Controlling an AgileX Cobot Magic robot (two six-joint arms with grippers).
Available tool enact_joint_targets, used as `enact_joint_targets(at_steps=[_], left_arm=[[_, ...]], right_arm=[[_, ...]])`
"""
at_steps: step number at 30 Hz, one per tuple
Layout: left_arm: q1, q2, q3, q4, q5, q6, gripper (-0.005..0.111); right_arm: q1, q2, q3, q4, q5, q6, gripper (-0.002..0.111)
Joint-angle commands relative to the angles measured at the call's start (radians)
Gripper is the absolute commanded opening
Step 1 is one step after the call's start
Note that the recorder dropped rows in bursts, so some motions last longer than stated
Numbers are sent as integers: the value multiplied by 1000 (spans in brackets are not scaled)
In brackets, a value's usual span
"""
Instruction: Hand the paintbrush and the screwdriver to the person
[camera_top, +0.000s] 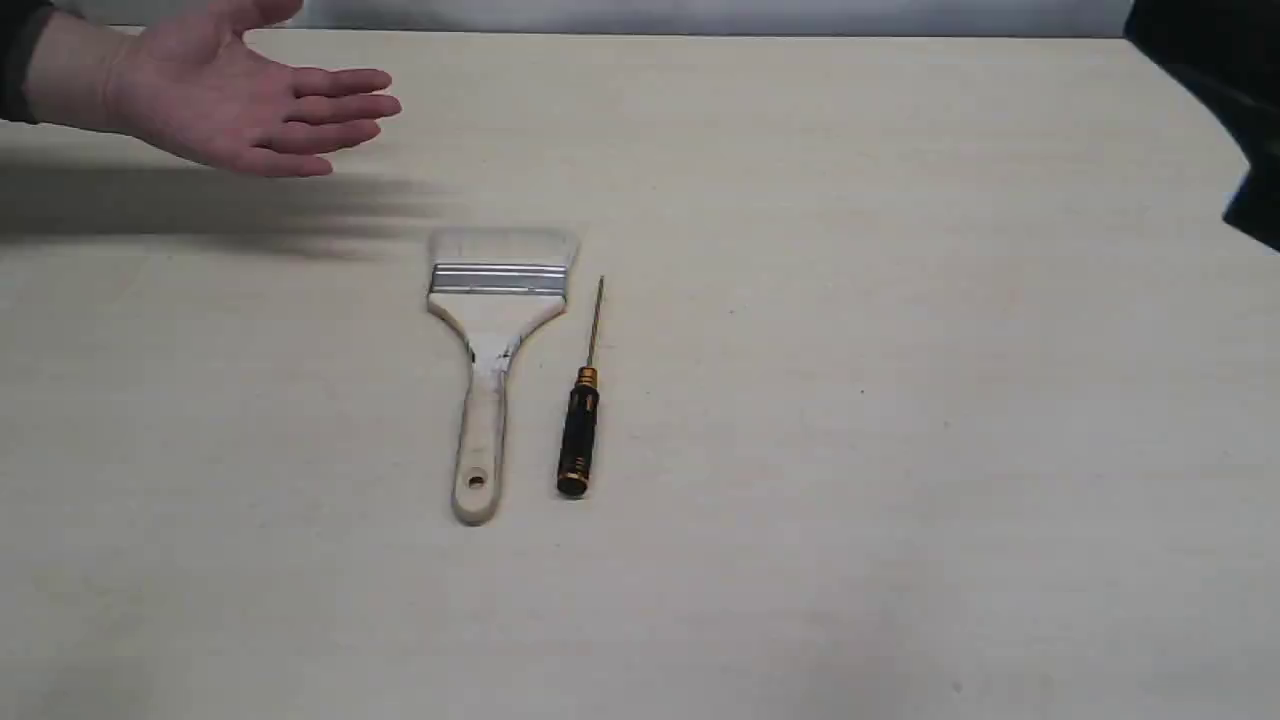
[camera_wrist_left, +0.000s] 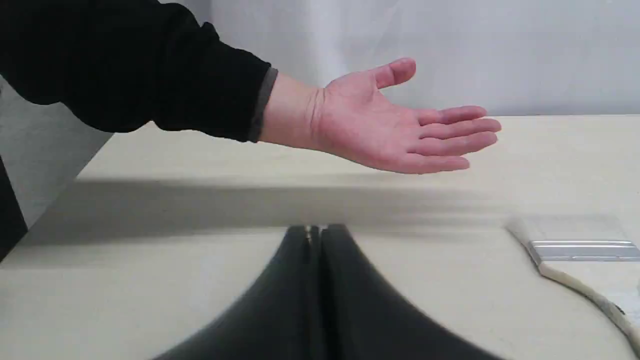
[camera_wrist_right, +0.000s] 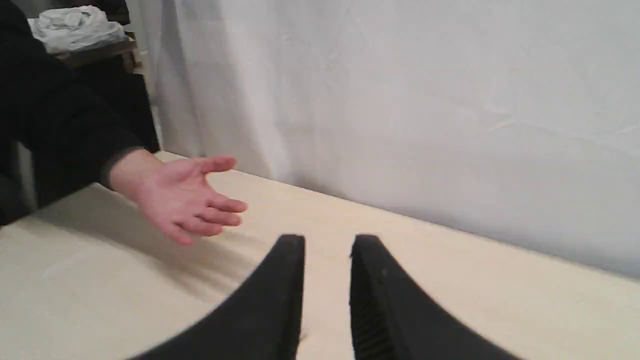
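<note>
progress: you are at the very start; by my reading, neither tool has been lifted or handed over.
paintbrush (camera_top: 497, 330): it lies flat near the middle of the table (camera_top: 900, 400), bristles toward the far edge and handle toward the near edge.
screwdriver (camera_top: 581, 425): it lies just beside the paintbrush, on its right in the exterior view. The two are parallel and not touching, and the tip points toward the far edge.
hand (camera_top: 240, 100): the person holds it open, palm up and empty, over the far left part of the table, well apart from both tools.
left gripper (camera_wrist_left: 316, 235): its fingers are pressed together with nothing between them. It hangs over bare table between you and the hand, with the brush head off to one side.
right gripper (camera_wrist_right: 327, 245): its fingers are spread with a clear gap and hold nothing; neither tool shows in its view.
left to do: everything. You have to grip each tool, carry it to the hand and let go.
next move: you will likely need to spread the left gripper before it can take the paintbrush handle.
</note>
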Motion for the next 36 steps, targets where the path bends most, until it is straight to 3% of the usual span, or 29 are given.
enact_joint_targets(at_steps=[1, 4, 10, 14, 21, 24, 27, 31, 36], left_arm=[[-8, -2, 2, -2, -6, -2, 0], [-8, -2, 2, -2, -6, -2, 0], [-8, -2, 2, -2, -6, -2, 0], [-8, -2, 2, -2, -6, -2, 0], [-8, -2, 2, -2, -6, -2, 0], [-8, -2, 2, -2, -6, -2, 0], [-8, -2, 2, -4, -3, -2, 0], [-8, -2, 2, -4, -5, -2, 0], [-8, -2, 2, -4, -5, -2, 0]], right_arm=[[-4, 78, -27, 84, 34, -342, 20], [-4, 136, -29, 75, 67, -585, 20], [-4, 160, -40, 175, 220, -744, 20], [-4, 164, -65, 175, 275, -1025, 20], [11, 229, -132, 254, 317, -1009, 20], [99, 275, -166, 318, 398, -887, 20], [227, 357, -233, 457, 573, -772, 30], [426, 503, -312, 574, 715, -771, 45], [637, 691, -414, 730, 859, -769, 51]])
